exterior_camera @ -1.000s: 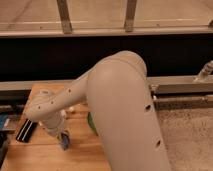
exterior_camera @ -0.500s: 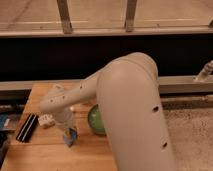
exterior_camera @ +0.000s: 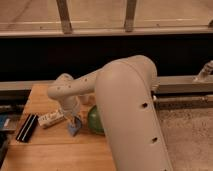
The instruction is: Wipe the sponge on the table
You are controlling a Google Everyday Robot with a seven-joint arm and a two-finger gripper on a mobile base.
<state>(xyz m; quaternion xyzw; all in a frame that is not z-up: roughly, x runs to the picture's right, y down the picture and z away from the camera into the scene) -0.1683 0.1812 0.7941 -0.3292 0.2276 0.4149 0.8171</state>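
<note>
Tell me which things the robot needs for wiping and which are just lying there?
For the job: wooden table; sponge; gripper, holding the sponge low over the table.
Just lying about: green bowl; pale block; black bar.

matt grainy wood table (exterior_camera: 47, 152), soft blue sponge (exterior_camera: 73, 130) under the claw (exterior_camera: 76, 121), glossy green bowl (exterior_camera: 96, 120), smooth cream arm shell (exterior_camera: 130, 110)

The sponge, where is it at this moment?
In the camera view, the sponge is left of centre, just under the end effector, low over the table, between the pale block and the green bowl.
</note>
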